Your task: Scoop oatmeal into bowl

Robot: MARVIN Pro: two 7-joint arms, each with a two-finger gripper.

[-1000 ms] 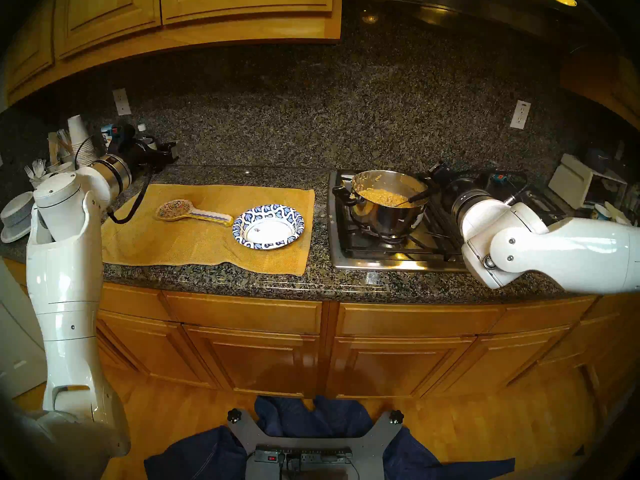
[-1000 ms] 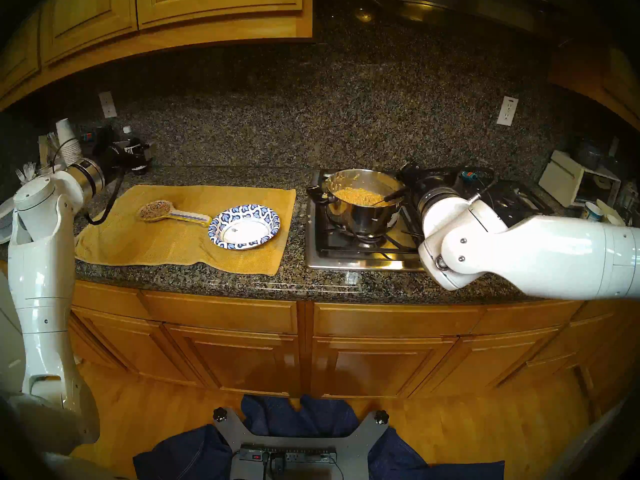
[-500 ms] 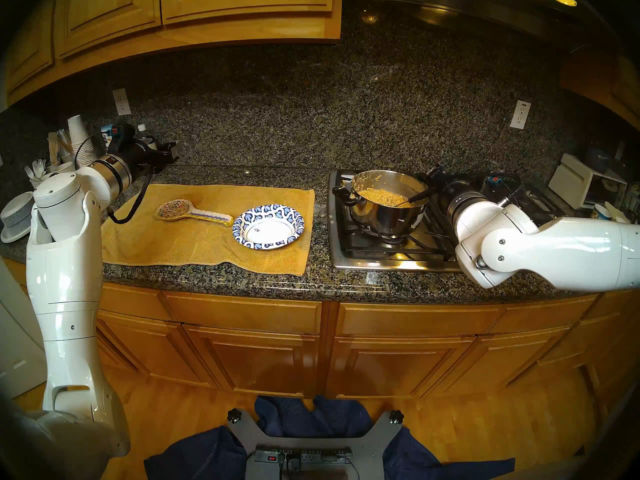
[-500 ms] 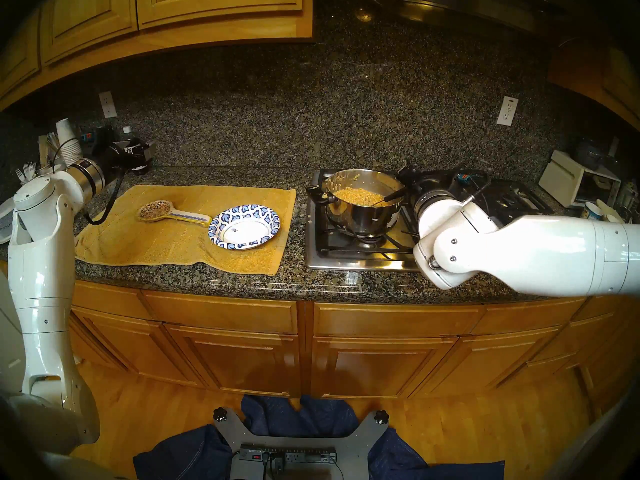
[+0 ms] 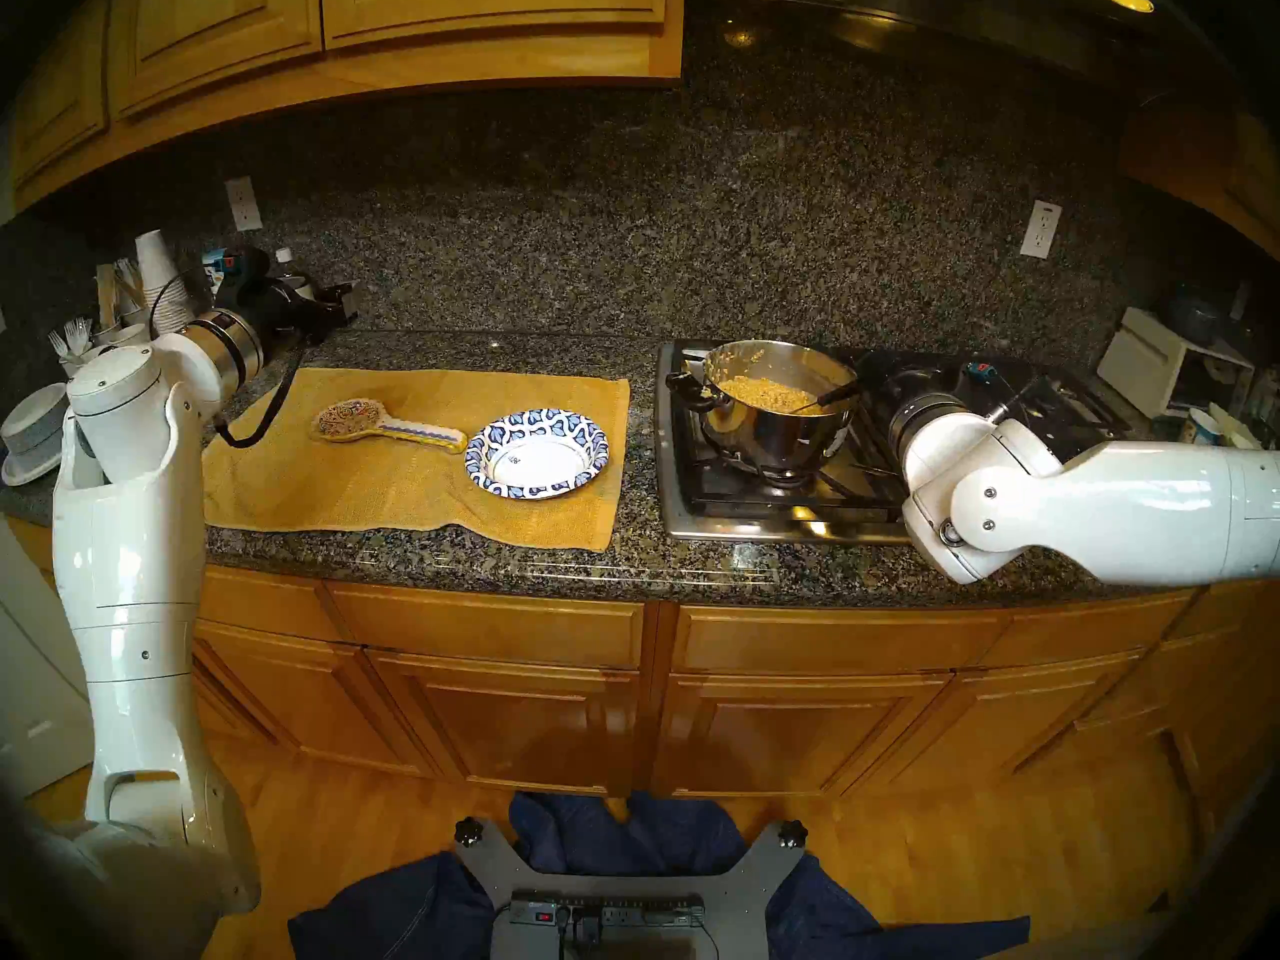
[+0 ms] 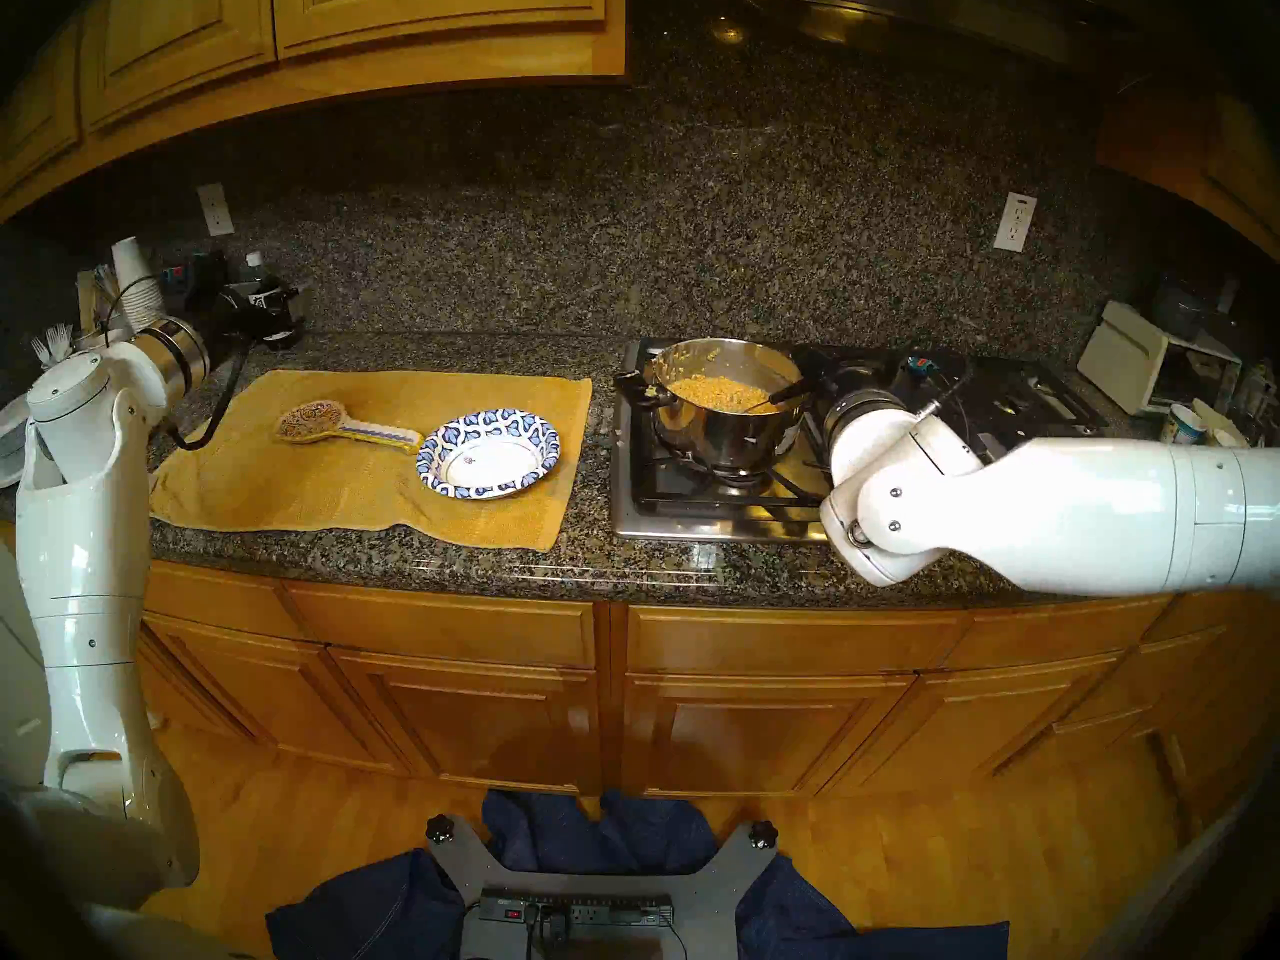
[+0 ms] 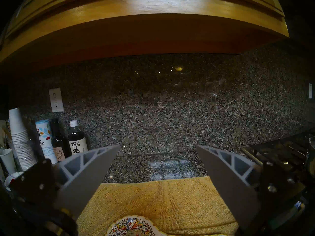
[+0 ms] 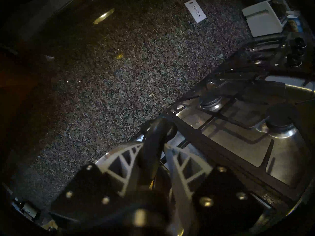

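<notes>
Head views gave you the counter from left to right. At the far left your left gripper [image 7: 157, 149] hung level above the yellow woven towel [image 5: 415, 467], its jaws spread wide and holding nothing; it had not shifted over the last second. On that towel lay the painted ceramic spoon rest [image 5: 388, 426], and just right of it the shallow paper bowl with the blue-and-white swirled rim [image 5: 537, 453], its white centre bare, so no oatmeal had reached it. Well to the right, on the steel gas cooktop [image 5: 776, 522], stood the shiny steel pot [image 5: 776, 425] holding the lumpy yellowish-tan oatmeal [image 5: 762, 392]. A black-handled spoon [image 5: 828, 396] leaned out of the mush over the pot's right rim.

What had changed was on the right. A second before, your right gripper [image 8: 157, 143] stood beside the pot with its jaws apart; since then the jaws had been closing while the arm barely moved. In the right wrist view the pale ribbed fingers [image 8: 127, 155] were drawing in around a dark rod-like handle [image 8: 153, 145] running between them, so the gripper looked to be closing on the spoon handle, though that view was blurred. I judge the grasp still being made and scooping not yet begun. You would next need a lift and carry leftward to the bowl.
</notes>
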